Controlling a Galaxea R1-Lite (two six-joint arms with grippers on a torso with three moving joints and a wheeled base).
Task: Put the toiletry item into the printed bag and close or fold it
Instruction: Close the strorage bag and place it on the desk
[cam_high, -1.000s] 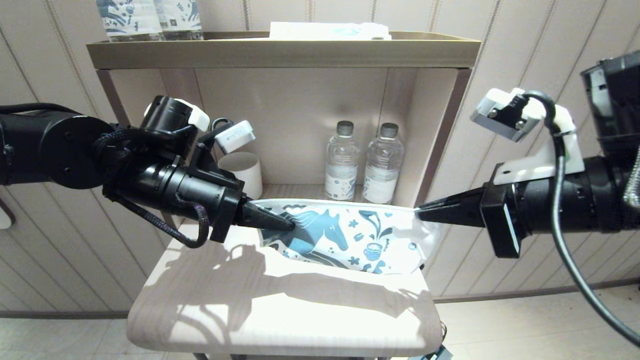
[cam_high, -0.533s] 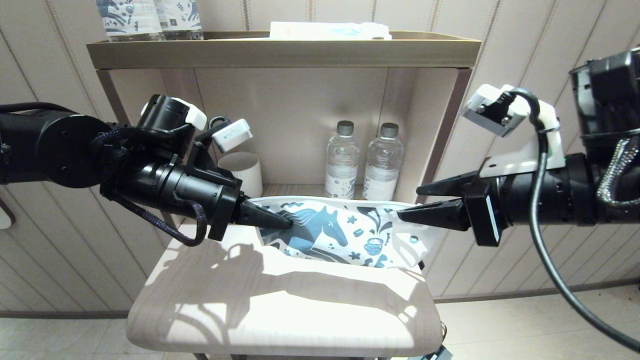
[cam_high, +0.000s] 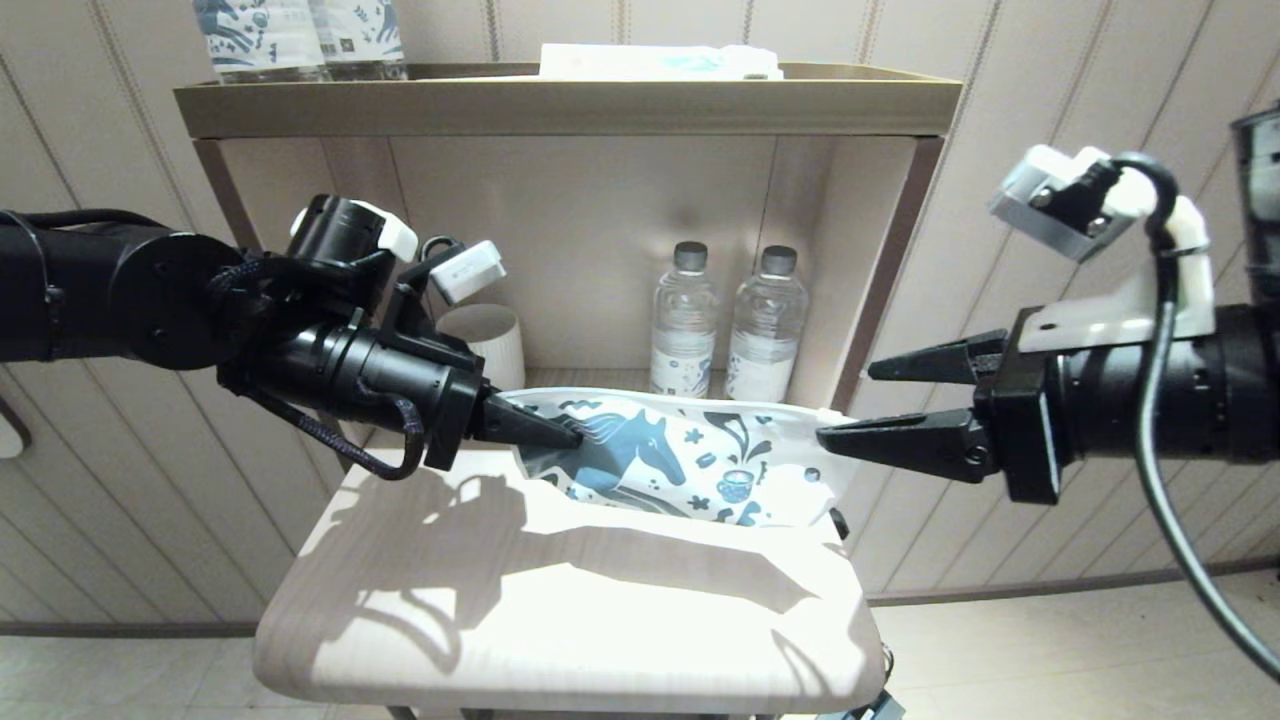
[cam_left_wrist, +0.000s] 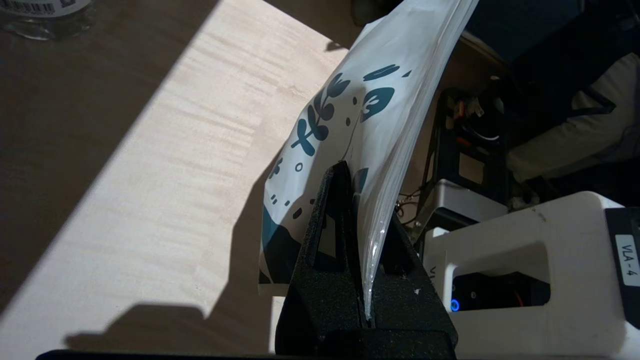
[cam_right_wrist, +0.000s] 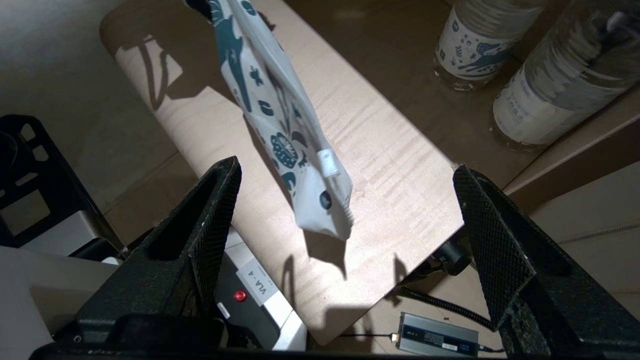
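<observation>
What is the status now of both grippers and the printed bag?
Left gripper shut on printed bag, held above the table. Right gripper open, clear of bag. Comb unseen. Nothing blocking.

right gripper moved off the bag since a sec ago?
Yes. The right gripper has opened; the printed bag now hangs from the left gripper alone.

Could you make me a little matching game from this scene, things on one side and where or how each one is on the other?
Things:
1. left gripper
2. right gripper
3. printed bag
4. two water bottles

States:
A. standing inside the shelf
B. open, holding nothing
C. shut on the bag's end
D. hanging above the tabletop

Pairs: 1-C, 2-B, 3-D, 4-A
</observation>
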